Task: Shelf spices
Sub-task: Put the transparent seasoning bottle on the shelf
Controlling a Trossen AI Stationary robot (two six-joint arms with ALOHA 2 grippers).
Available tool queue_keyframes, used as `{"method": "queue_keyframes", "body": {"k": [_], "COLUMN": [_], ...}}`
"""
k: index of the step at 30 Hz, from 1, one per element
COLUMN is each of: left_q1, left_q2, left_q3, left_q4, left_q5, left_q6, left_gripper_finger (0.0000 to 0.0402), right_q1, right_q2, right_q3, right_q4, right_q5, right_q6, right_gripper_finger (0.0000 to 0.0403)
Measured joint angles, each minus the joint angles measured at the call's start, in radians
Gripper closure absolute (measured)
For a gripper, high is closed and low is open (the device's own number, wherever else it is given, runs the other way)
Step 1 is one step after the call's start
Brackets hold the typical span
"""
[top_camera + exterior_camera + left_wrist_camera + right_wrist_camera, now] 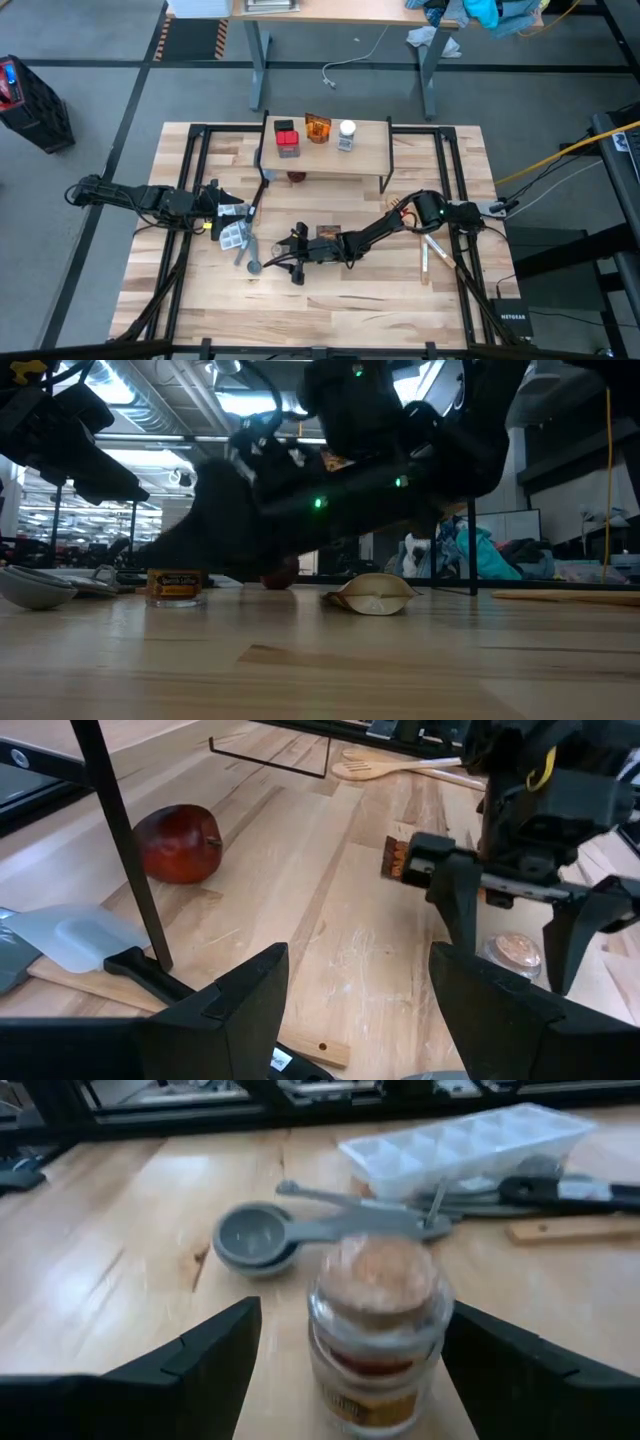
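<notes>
My right gripper (345,1370) stood with fingers apart around the small brown-capped jar (378,1330) on the table, seemingly not touching; my left gripper (355,1010) waited open near the shelf (325,148).

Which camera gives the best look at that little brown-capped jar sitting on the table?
The right wrist view: the brown-capped jar fills the middle, between the open right pincer. The left wrist view shows only its cap from above; the low view shows it small; the high view shows just its tiny top between the fingers.
</notes>
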Motion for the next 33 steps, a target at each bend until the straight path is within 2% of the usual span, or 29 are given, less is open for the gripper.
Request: {"method": "queue_keyframes", "body": {"k": [12,15,21,33], "left_q1": [0.0,0.0,0.0,0.0], "left_q2": [0.0,0.0,0.0,0.0], "left_q3": [0.0,0.0,0.0,0.0], "left_q4": [0.0,0.0,0.0,0.0], "left_q5": [0.0,0.0,0.0,0.0], "left_q6": [0.0,0.0,0.0,0.0], "left_gripper_finger": [0.0167,0.0167,0.0167,0.0167], "right_q1": [-0.014,-0.014,-0.013,-0.013], "right_q2": [0.02,0.02,0.02,-0.023], "right_q3": [0.013,0.013,0.013,0.011], "right_q4": [-0.015,-0.017,-0.008,-0.019], "right_q5": [0.023,0.026,0.076,0.184], "right_q6": [-0.005,-0.005,-0.006,-0.055], "right_gripper_finger": [0.0107,0.0127,0.0207,0.0209]}}
